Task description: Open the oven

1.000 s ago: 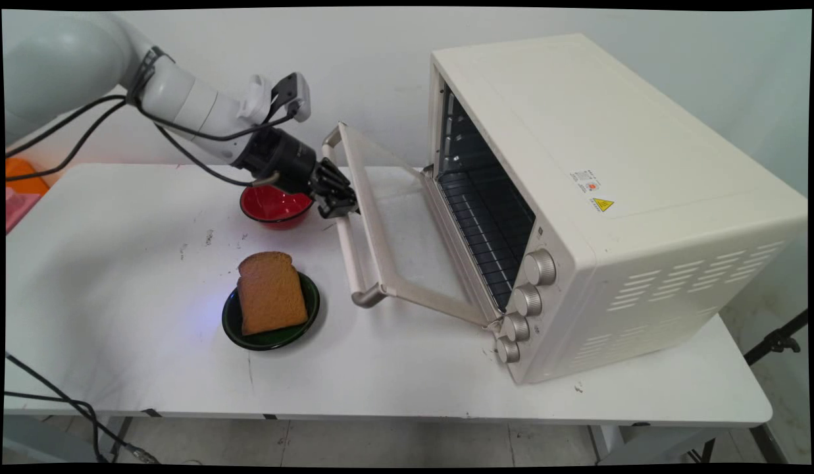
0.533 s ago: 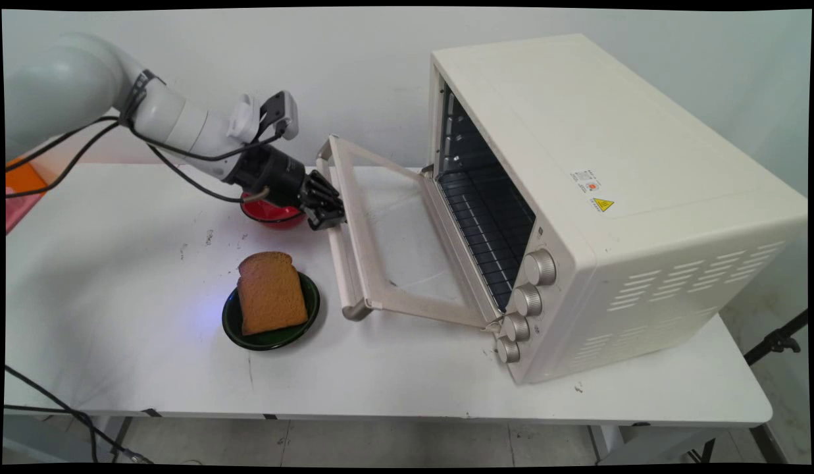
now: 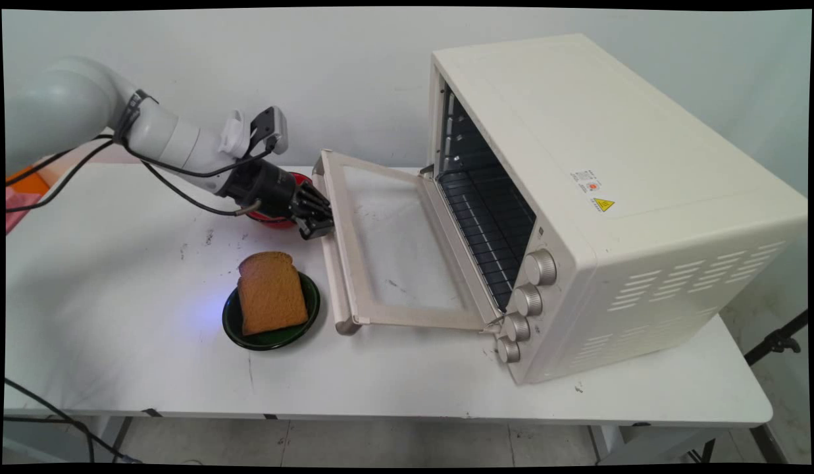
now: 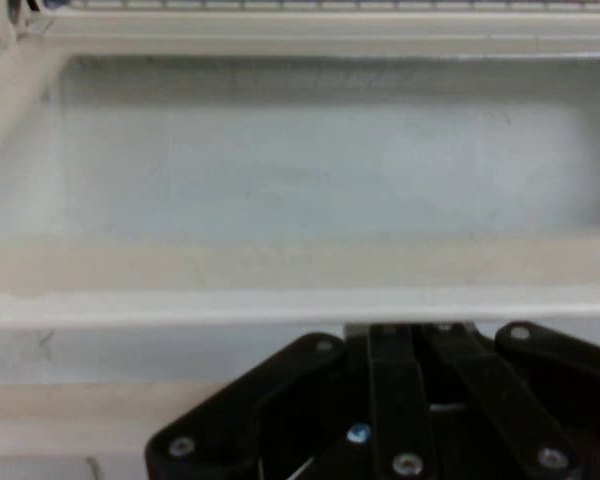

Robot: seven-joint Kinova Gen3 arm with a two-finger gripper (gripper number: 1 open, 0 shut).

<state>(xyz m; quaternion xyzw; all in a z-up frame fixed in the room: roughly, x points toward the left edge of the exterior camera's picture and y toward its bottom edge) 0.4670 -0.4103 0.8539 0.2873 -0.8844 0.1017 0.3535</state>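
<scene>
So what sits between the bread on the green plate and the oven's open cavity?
In the main view, the lowered oven door with its handle bar lies between the bread and the oven; the gripper is at that handle.

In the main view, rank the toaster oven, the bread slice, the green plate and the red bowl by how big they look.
1. toaster oven, by far the largest
2. green plate
3. bread slice, close to the plate
4. red bowl, smallest as seen, though the gripper hides much of it, so that's unsure
</scene>
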